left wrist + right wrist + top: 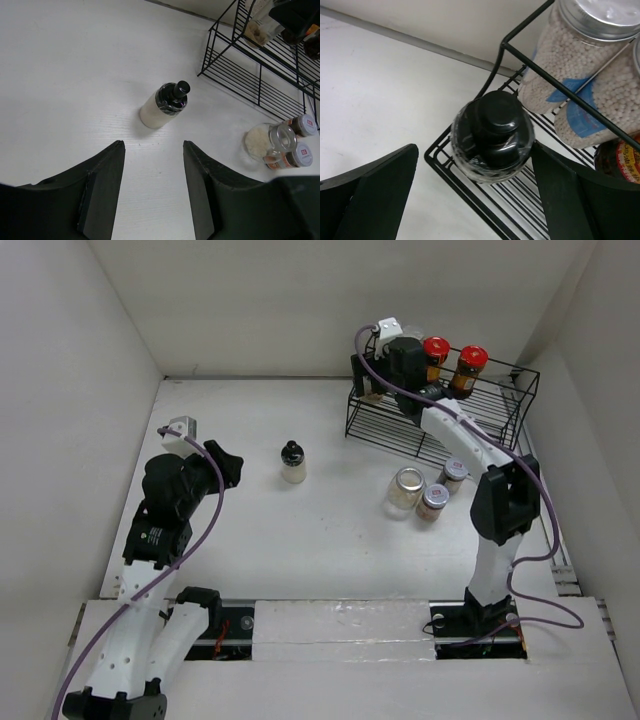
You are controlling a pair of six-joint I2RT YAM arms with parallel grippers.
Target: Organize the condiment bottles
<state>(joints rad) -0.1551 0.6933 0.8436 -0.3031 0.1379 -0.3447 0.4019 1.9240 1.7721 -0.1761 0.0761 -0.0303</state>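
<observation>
Three jars (pixel 407 488) stand on the white table (pixel 300 560) between plain white walls (pixel 350 300).

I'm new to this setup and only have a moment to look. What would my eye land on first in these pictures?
The black wire rack at the table's far right stands out, with red-capped bottles on its upper shelf. The right tool reaches in there, open on either side of a black-capped bottle at the rack's corner. A lone pale bottle stands mid-table, ahead of the empty left tool.
</observation>
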